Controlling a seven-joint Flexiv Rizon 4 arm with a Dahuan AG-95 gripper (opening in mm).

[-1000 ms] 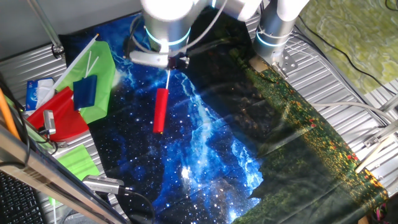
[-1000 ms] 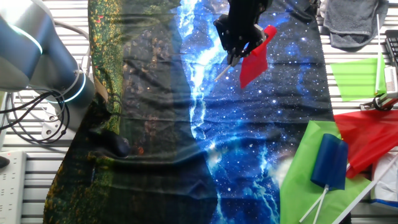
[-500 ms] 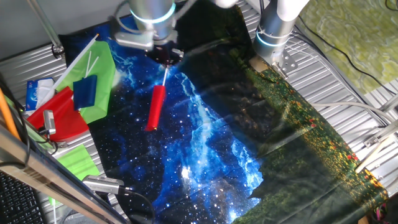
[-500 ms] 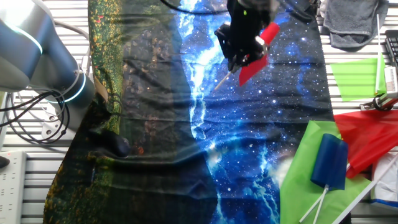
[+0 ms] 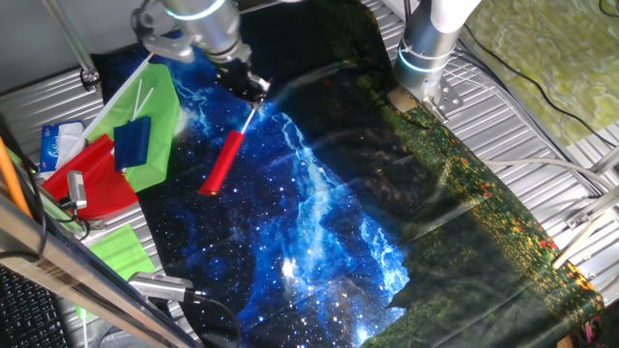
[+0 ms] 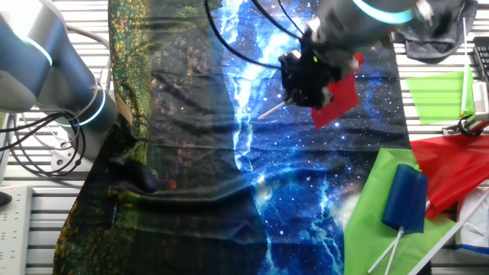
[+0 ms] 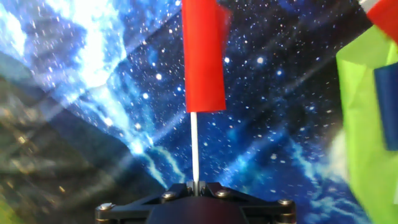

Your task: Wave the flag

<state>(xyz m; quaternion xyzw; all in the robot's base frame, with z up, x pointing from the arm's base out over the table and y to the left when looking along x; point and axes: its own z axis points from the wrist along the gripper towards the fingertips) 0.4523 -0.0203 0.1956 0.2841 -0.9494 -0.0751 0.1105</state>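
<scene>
Gripper [image 7: 196, 186] at the bottom centre of the hand view, its jaws closed on the thin white stick of the flag [image 7: 203, 56]; the stick rises straight up the frame to the rolled red cloth, which fills the top centre. Beyond it lies the starry blue tablecloth [image 7: 267, 143], with a lime-green flag [image 7: 367, 124] along the right edge carrying a dark blue flag [image 7: 387, 106].

In one fixed view, the gripper [image 5: 253, 89] sits in the upper left of the frame, the flag [image 5: 221, 164] slanting down and to the left from it, held above the tablecloth [image 5: 290, 251]. To its left lie the lime-green flag [image 5: 160, 106], the blue flag [image 5: 132, 142] on top of it, and a larger red flag [image 5: 92, 174] nearer the left edge. The arm's base [image 5: 430, 48] stands at the upper right.

In the other fixed view, the gripper [image 6: 306, 80] is in the upper centre, with the red cloth [image 6: 338, 99] showing at its right and the stick end poking out to its lower left. Lime-green [image 6: 374, 206], blue [image 6: 403, 198] and larger red [image 6: 451, 164] flags occupy the lower right.
</scene>
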